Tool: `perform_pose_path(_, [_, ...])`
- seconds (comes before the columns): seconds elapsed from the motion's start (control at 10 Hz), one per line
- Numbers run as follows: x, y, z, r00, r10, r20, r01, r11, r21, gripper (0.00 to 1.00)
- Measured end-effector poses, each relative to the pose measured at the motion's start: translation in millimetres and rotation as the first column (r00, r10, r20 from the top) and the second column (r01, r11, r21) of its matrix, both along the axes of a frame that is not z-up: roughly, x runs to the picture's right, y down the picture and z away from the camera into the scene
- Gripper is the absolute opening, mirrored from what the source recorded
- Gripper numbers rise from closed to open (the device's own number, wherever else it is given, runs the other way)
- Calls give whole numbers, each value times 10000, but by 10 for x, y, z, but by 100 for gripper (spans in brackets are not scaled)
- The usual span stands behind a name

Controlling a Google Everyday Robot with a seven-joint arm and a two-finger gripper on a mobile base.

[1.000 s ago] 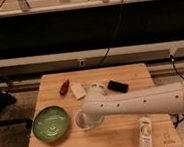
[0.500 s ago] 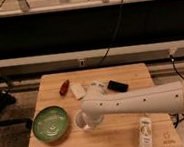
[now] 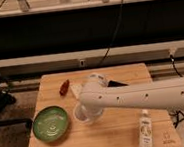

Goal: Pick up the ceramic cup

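Gripper [image 3: 88, 110] hidden behind arm, over ceramic cup [image 3: 84, 115]

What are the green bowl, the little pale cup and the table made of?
The green bowl looks like glazed ceramic or plastic: glossy, with ring marks inside. The ceramic cup seems matte pale ceramic, plain and greyish-white, partly hidden by the arm. The table appears to be light wood, with plank-like grain. The claw sits at the cup, hidden behind the arm's end.

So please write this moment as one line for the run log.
task: pick up cup | gripper: over the cup, beside green bowl | cup: lifted off table | bottle: lying near front right
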State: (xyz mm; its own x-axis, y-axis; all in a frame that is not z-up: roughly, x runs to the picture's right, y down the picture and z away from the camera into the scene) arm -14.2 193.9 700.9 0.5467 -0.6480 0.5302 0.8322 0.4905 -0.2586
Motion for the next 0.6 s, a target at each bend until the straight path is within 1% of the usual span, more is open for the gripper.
perform_pose_path(0.3, [70, -190, -114, 9997, 13, -251, -7, 9997, 237, 0])
perform_pose_path(0.6, [85, -353, -223, 9993, 24, -374, -7, 9989, 462, 0])
